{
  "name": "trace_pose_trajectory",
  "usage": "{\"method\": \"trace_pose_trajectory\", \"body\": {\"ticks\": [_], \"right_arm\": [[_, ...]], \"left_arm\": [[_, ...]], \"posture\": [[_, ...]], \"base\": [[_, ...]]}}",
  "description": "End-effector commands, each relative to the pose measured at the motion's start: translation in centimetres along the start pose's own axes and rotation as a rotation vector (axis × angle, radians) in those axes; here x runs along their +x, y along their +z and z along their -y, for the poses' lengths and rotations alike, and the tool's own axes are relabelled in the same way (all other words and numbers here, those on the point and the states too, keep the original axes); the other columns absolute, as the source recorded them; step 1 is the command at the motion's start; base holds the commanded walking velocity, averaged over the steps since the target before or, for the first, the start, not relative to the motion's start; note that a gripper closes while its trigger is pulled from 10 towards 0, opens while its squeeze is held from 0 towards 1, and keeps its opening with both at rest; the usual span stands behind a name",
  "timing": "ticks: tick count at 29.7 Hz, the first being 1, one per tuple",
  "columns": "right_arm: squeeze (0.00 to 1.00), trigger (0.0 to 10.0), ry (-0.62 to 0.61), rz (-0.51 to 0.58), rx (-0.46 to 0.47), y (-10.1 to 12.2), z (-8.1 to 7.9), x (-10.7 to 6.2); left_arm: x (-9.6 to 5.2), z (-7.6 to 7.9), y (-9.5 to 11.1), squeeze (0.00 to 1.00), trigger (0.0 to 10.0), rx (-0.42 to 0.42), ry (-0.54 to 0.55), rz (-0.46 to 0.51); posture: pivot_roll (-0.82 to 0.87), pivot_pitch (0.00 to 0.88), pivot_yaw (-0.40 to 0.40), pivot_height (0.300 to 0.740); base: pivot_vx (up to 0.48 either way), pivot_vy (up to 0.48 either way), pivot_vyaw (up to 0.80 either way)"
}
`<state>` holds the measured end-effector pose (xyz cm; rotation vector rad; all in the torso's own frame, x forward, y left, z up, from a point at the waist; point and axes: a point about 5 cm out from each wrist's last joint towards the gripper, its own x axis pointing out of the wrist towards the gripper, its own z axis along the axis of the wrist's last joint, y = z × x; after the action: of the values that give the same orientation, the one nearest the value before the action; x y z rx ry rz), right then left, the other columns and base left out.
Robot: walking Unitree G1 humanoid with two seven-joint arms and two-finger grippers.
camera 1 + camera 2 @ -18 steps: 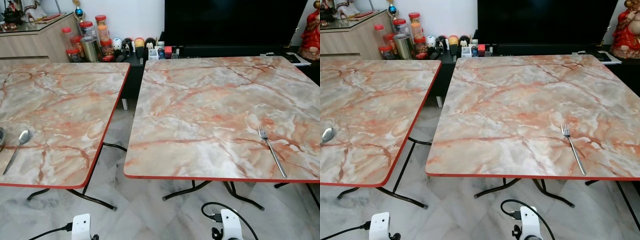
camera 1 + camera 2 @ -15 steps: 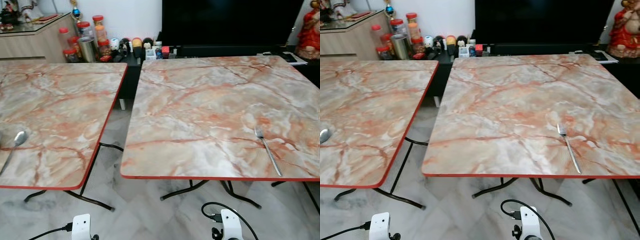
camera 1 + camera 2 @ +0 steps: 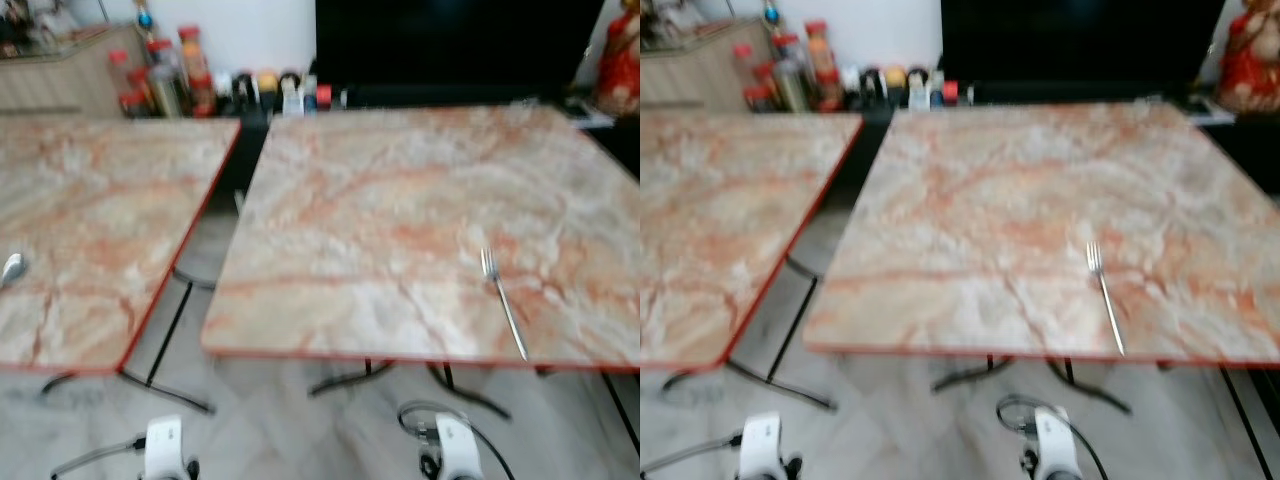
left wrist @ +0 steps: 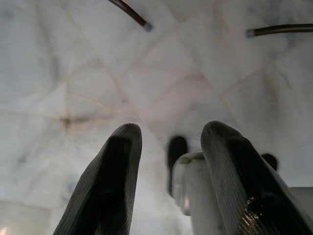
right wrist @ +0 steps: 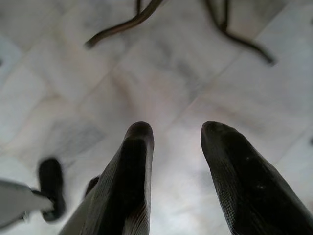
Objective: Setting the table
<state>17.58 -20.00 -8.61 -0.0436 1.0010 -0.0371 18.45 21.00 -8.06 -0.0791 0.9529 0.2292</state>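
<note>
on the right-hand marble-patterned table [image 3: 400,200], toward its near edge at about four o'clock of the top, lies a silver fork [image 3: 503,302], tines pointing away from the robot and handle running toward the red-trimmed front edge. at nine o'clock in the left eye view, a second marble-patterned table [image 3: 100,200] stands beside the first with a gap of floor between them, and the bowl of a spoon [image 3: 12,267] rests on it at the picture's very edge. both head views are blurred.

behind the tables, at twelve o'clock, a large dark screen [image 3: 450,40] sits on a low black unit, with a row of small figurines [image 3: 270,90] to the left of it; at eleven o'clock are red-lidded jars [image 3: 175,70] beside a wooden cabinet [image 3: 60,75]. at two o'clock stands a red statue [image 3: 1245,55].

the left gripper [image 4: 168,147] hangs over the pale marble floor [image 4: 73,73], its two black fingers spread wide with nothing between them. the right gripper [image 5: 176,142] likewise hangs above the floor, fingers apart and empty, with dark table legs [image 5: 127,22] ahead of it.
</note>
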Motion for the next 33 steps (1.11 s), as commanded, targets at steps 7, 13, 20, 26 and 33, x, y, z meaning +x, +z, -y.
{"method": "trace_pose_trajectory", "body": {"ticks": [7,13,20,26,33], "right_arm": [[0.00,10.0,0.017,0.025,0.012,0.47,-0.74,0.10],[0.00,10.0,0.010,0.037,-0.012,0.65,-0.64,0.10],[0.00,10.0,-0.011,0.055,-0.001,0.76,-0.55,0.08],[0.00,10.0,-0.004,0.090,0.009,1.06,-0.66,0.06],[0.00,10.0,-0.014,0.111,0.002,1.28,-0.69,0.05]], "left_arm": [[-0.04,-0.81,-0.16,0.00,10.0,-0.008,0.022,-0.012],[-0.03,-0.72,-0.16,0.00,10.0,-0.010,0.020,-0.014],[-0.03,-0.60,-0.18,0.00,10.0,-0.010,0.014,-0.016],[-0.01,-0.61,-0.09,0.00,10.0,-0.009,0.013,-0.016],[-0.01,-0.69,-0.04,0.00,10.0,-0.007,0.015,-0.015]], "posture": [[0.00,0.000,0.022,0.740],[0.00,0.000,0.019,0.740],[0.00,0.000,0.019,0.740],[-0.02,0.000,0.024,0.740],[-0.02,0.000,0.027,0.740]], "base": [[0.000,0.000,0.00],[0.000,0.000,0.00],[0.000,0.000,0.00],[0.000,0.000,0.00],[0.000,0.000,0.00]]}}
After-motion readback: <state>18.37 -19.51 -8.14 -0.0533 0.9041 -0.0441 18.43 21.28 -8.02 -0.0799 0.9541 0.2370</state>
